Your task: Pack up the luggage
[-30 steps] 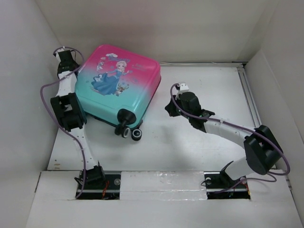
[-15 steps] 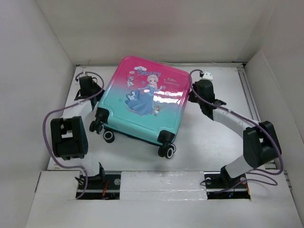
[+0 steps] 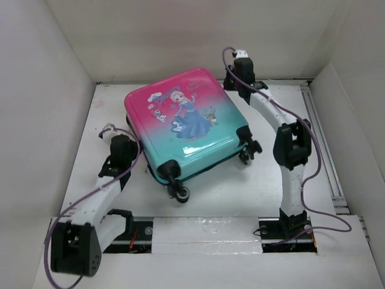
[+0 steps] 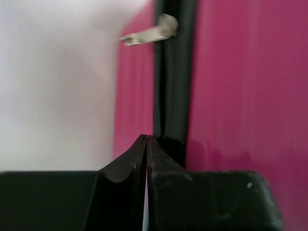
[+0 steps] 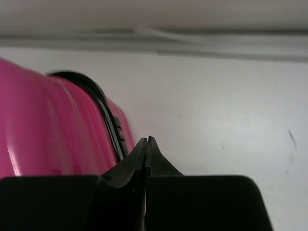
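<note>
The luggage [image 3: 183, 123] lies flat and closed on the table, pink end toward the back left, turquoise end and wheels toward the front right. My left gripper [image 3: 127, 142] is shut and empty at the case's left side; its wrist view shows the pink shell [image 4: 240, 86], the black zip seam [image 4: 173, 82] and a silver zip pull [image 4: 151, 33]. My right gripper [image 3: 231, 84] is shut and empty at the case's back right corner; its wrist view shows the pink shell [image 5: 43, 125] just left of the tips [image 5: 147, 140].
White walls box in the table on the left, back and right. A metal rail [image 3: 319, 138] runs along the right side. Bare white table [image 3: 264, 180] lies in front of and right of the case.
The case has turned, its wheels swinging from the front toward the front right. My left gripper came forward along the case's left side. My right gripper moved back to the case's far right corner.
</note>
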Controlling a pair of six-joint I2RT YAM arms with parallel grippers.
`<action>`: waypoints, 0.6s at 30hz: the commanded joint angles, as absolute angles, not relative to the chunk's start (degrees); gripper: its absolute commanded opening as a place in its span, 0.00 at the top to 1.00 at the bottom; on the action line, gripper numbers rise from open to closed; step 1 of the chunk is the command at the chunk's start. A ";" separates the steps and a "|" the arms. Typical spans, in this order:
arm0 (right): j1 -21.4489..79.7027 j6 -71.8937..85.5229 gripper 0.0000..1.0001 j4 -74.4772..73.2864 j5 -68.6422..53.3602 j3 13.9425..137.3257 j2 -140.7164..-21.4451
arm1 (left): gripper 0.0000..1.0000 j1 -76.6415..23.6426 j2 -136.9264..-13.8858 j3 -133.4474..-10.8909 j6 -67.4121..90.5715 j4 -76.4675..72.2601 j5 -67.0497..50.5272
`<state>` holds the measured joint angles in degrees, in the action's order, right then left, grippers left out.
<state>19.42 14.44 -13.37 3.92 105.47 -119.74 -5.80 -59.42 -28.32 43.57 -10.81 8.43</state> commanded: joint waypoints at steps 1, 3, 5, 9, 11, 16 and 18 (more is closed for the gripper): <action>28.48 16.70 1.00 -18.79 -13.27 125.48 -121.37 | 1.00 -16.17 -49.77 -26.37 45.18 -3.21 0.60; 27.43 15.21 0.96 -20.83 -10.66 128.23 -119.90 | 0.99 -16.17 -43.54 -26.98 45.18 0.42 6.81; 26.20 14.68 0.70 -19.70 -8.54 123.95 -113.08 | 0.76 -16.17 -33.26 -28.47 45.18 2.45 11.58; 22.86 14.68 0.44 -10.23 -7.38 104.72 -96.63 | 0.46 -16.17 -23.91 -31.81 44.56 -3.76 18.80; 22.85 14.68 0.48 -6.96 -4.14 90.75 -89.77 | 0.46 -16.17 -25.47 -33.83 44.56 -9.80 20.30; 24.95 23.00 1.00 3.65 3.41 62.28 -66.65 | 0.46 -16.17 -43.12 -40.76 42.98 -18.37 20.21; 26.80 25.48 1.00 3.69 9.73 51.13 -61.20 | 0.47 -14.95 -54.50 -48.23 42.45 -18.90 19.34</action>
<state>24.51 20.10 -0.43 2.09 62.35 -63.90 -15.90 -42.72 -42.61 43.83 -14.28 19.14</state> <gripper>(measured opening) 0.009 0.533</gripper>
